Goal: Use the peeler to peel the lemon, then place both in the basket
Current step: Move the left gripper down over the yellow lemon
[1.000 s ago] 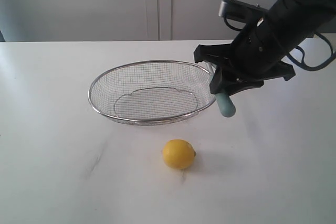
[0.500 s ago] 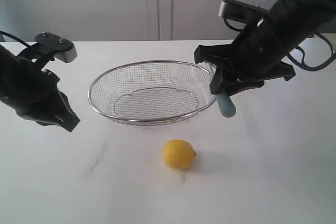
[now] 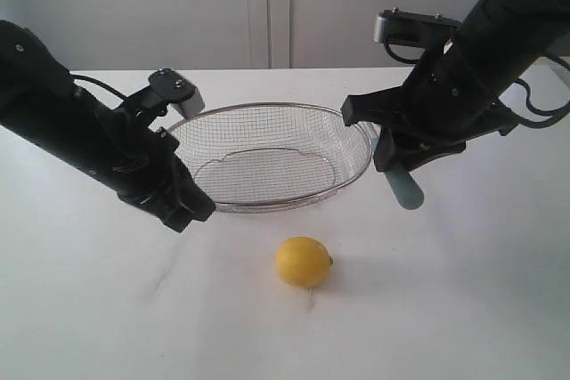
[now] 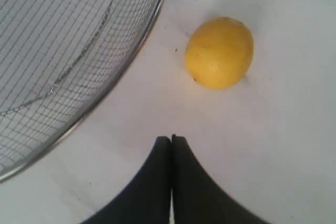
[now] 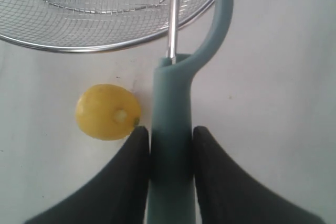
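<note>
Looking like a robotics lab bench rather than a lived-in kitchen: showing a plain white tabletop (image 3: 89,327), backing onto pale flat panels (image 3: 134,6) (wall or cupboard doors, hard telling), hosting a black cabled left arm (image 3: 80,126) and right arm (image 3: 499,33)

My basket (image 3: 267,208) is silver wire mesh under a thick, shiny metal rim. The lemon (image 3: 304,262) has finely dimpled skin with a faint sheen. My peeler (image 5: 170,129) has a matt teal plastic handle and a bright metal blade. My fingers (image 5: 123,182) look smooth, black and matt. The table (image 3: 445,309) is white, smooth and softly glossy.
</note>
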You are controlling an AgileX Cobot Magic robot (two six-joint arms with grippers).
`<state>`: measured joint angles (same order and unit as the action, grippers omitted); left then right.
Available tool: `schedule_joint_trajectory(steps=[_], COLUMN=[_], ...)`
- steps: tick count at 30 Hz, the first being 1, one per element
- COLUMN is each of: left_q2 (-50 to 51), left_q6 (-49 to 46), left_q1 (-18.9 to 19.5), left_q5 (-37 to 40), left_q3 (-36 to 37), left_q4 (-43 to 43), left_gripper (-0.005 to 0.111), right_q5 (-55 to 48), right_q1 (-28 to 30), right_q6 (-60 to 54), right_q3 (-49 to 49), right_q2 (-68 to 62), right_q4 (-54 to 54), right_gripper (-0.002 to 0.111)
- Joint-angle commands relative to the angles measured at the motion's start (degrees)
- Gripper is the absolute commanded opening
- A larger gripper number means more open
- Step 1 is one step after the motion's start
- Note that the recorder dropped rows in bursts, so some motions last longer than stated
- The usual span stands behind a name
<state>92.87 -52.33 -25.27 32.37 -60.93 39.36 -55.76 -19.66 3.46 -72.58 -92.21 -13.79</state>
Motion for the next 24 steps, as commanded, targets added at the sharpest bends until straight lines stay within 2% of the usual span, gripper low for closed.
schedule_joint_trajectory(steps=[1, 6, 11, 15, 24], left_q2=[1.8, 3.1, 4.7, 6.5, 8.8], left_q6=[-4.2, -6.7, -9.6, -11.7, -15.3], left_q1=[-0.7, -3.3, -6.8, -9.4, -12.7], left_q5=[0.6, -0.1, -6.1, -6.7, -7.3], left_q3=[-1.7, -2.5, -2.6, -3.9, -7.1], left_q4=[3.3, 3.4, 3.9, 3.9, 3.9], left_gripper=[0.0, 0.0, 0.0, 0.0, 0.0], right_q5=[-1.2, -1.8, -3.0, -3.3, -3.3], right_q1=[0.3, 0.3, 0.3, 0.5, 4.8], right_q6=[-1.2, -2.3, -3.5, -5.2, -8.3], right_q3=[0.1, 0.1, 0.1, 0.1, 0.1], right_q2=[0.7, 0.7, 0.7, 0.7, 0.7], right_q4=[1.0, 0.6, -0.6, -2.8, -7.3], right_gripper=[0.0, 0.0, 0.0, 0.0, 0.0])
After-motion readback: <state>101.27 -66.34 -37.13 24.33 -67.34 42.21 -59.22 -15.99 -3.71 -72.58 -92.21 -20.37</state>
